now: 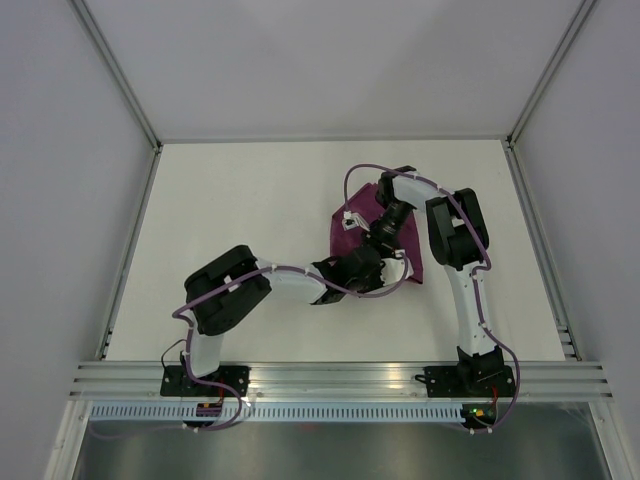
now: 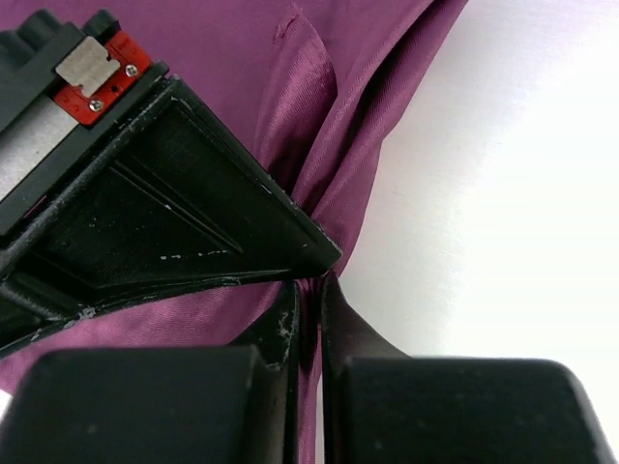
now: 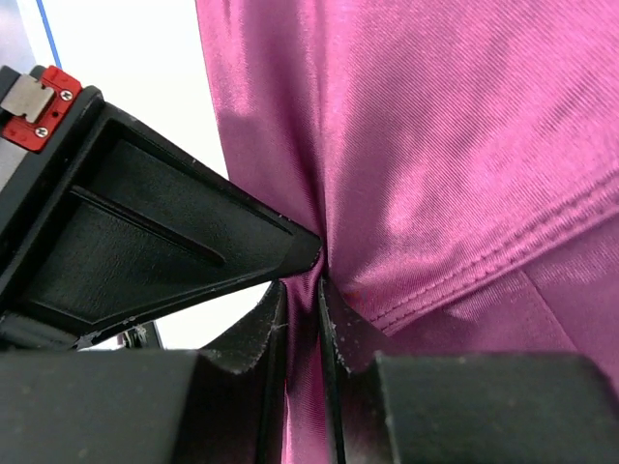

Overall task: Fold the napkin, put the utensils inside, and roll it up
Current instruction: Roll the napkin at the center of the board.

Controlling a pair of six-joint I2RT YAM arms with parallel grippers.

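Observation:
The plum-magenta napkin (image 1: 343, 236) lies bunched on the white table right of centre, mostly hidden under both wrists. My left gripper (image 1: 388, 266) reaches in from the left. In the left wrist view it (image 2: 311, 290) is shut on a fold of the napkin (image 2: 242, 58), beside the cloth's edge. My right gripper (image 1: 376, 250) comes down from the far side. In the right wrist view it (image 3: 305, 282) is shut on a pinch of the napkin (image 3: 455, 145), next to a stitched hem. The two grippers are close together. No utensils are in view.
The white table (image 1: 250, 200) is walled by grey panels on three sides. An aluminium rail (image 1: 340, 378) with the arm bases runs along the near edge. A small white part of my right arm (image 1: 350, 217) shows at the napkin's left edge.

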